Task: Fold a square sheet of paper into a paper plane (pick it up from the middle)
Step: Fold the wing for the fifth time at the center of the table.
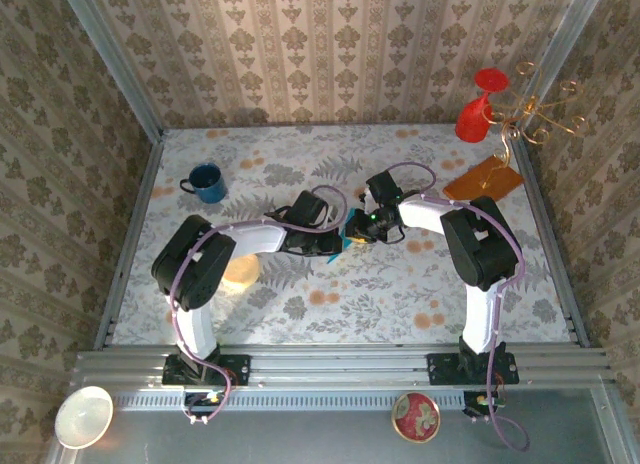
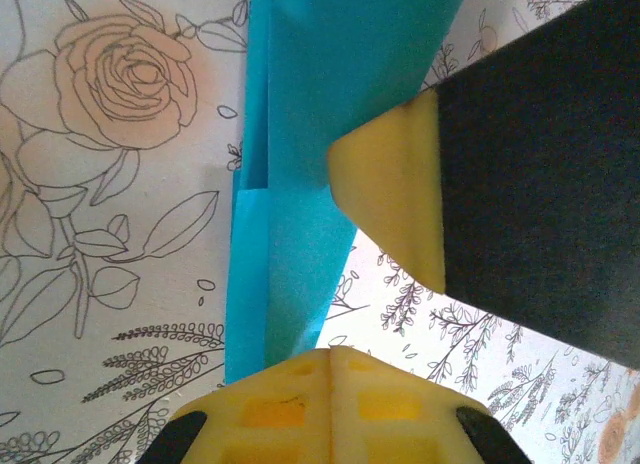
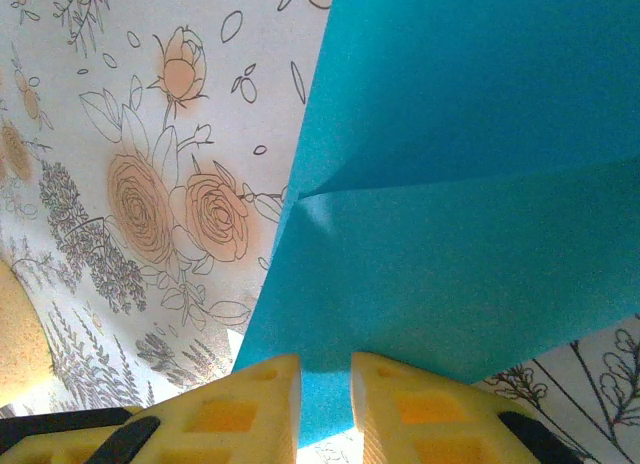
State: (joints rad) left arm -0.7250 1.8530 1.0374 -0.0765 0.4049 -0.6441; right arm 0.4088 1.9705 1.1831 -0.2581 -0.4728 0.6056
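Above the table (image 1: 300, 304) centre, I am clamping the part-folded teal sheet (image 3: 460, 184) in left gripper (image 2: 330, 362), with right gripper (image 3: 325, 374) part open at it. Mid-fold, probably; the next crease is calling for aligned edges.

Sheet of paper (image 3: 450, 184): plain teal-blue, no print. Worktop (image 1: 400, 284): white ground with grey line-drawn roses, leaves and sprigs, the blossoms tinted pale orange. Left tool (image 2: 330, 359) and right tool (image 3: 325, 374): yellow pads on black bodies. Mug (image 1: 207, 183): dark blue. Second sheet (image 1: 484, 179): plain orange-brown. Goblet (image 1: 478, 109): red. Walls (image 1: 330, 54): beige paper with a repeating brown damask motif.
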